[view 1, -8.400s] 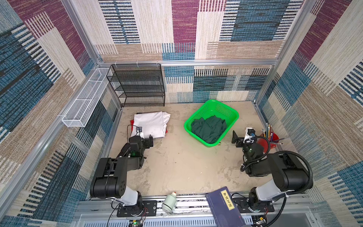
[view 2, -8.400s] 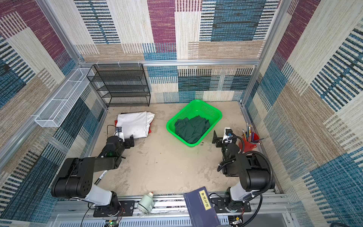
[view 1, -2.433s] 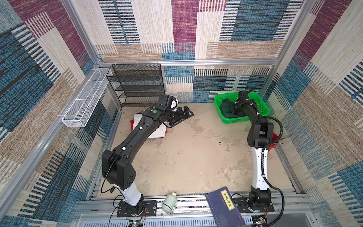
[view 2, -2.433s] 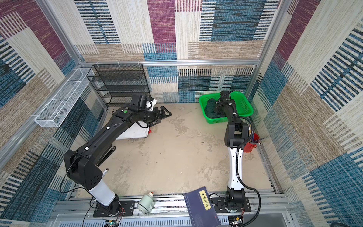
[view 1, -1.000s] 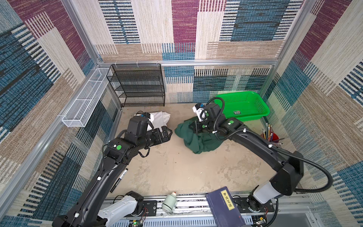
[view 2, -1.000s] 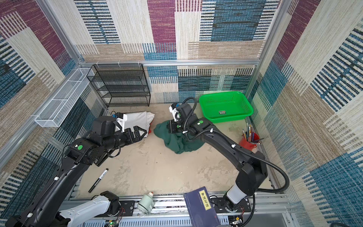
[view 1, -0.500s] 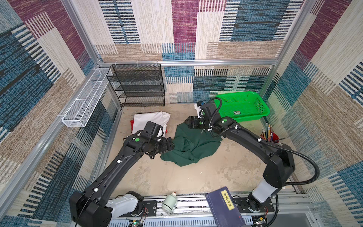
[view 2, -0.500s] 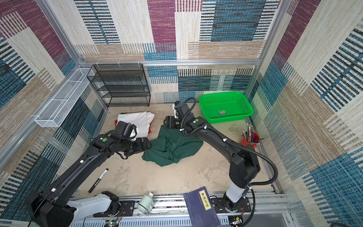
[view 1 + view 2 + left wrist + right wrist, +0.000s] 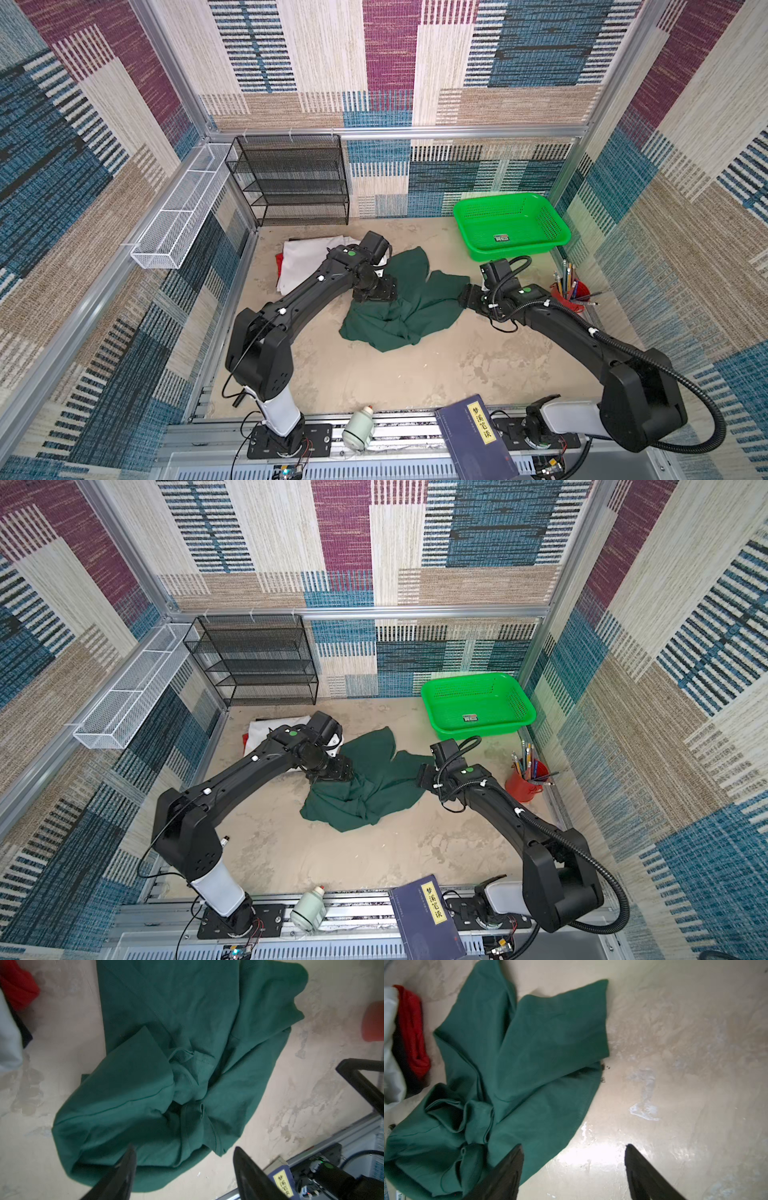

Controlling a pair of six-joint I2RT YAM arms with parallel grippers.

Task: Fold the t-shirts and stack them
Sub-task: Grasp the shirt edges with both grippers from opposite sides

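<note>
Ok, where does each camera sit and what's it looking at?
Top views: high in front, looking down on the table; both arms show.
Left wrist: on the left arm, facing the green shirt past the open left pincer.
Right wrist: on the right arm, facing shirt edge and table past the open right pincer.
Shared: both wrist views catch the red shirt.

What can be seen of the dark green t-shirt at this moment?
The dark green t-shirt is plain, soft, matte cloth, lying unfolded and crumpled on the beige table. Its middle is bunched into folds with a stitched hem showing; one flat panel spreads toward the right arm. The open left claw hovers over one edge, the open right claw straddles the opposite hem; contact is unclear.
</note>
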